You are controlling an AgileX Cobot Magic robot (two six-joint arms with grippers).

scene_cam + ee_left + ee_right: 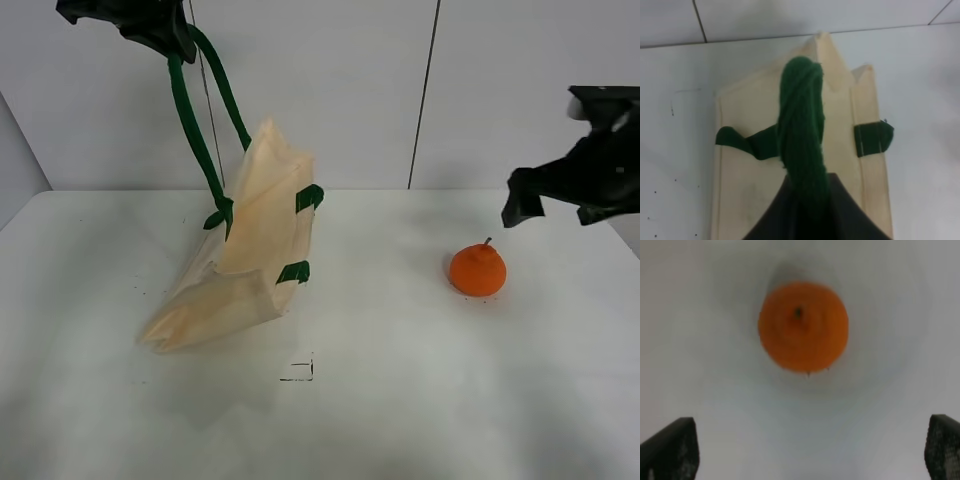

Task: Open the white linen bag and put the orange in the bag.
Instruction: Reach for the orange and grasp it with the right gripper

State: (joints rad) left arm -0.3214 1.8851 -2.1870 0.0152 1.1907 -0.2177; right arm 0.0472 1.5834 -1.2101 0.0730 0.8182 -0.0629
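The white linen bag (250, 240) is a cream cloth tote, tilted, with its lower end resting on the table. My left gripper (168, 38) is shut on its dark green strap handle (195, 120) and holds it high above the table. In the left wrist view the twisted handle (801, 125) runs down from my gripper (807, 210) to the bag (840, 100). The orange (477, 270) sits on the table at the right. My right gripper (522, 205) is open and empty, hovering above and just right of it. The right wrist view shows the orange (802, 325) ahead of the spread fingertips (670, 450).
The white table (400, 400) has a small black square mark (298, 371) near the middle front. A white wall (340, 90) stands behind the table. The bag's green tabs (309, 196) face the orange side.
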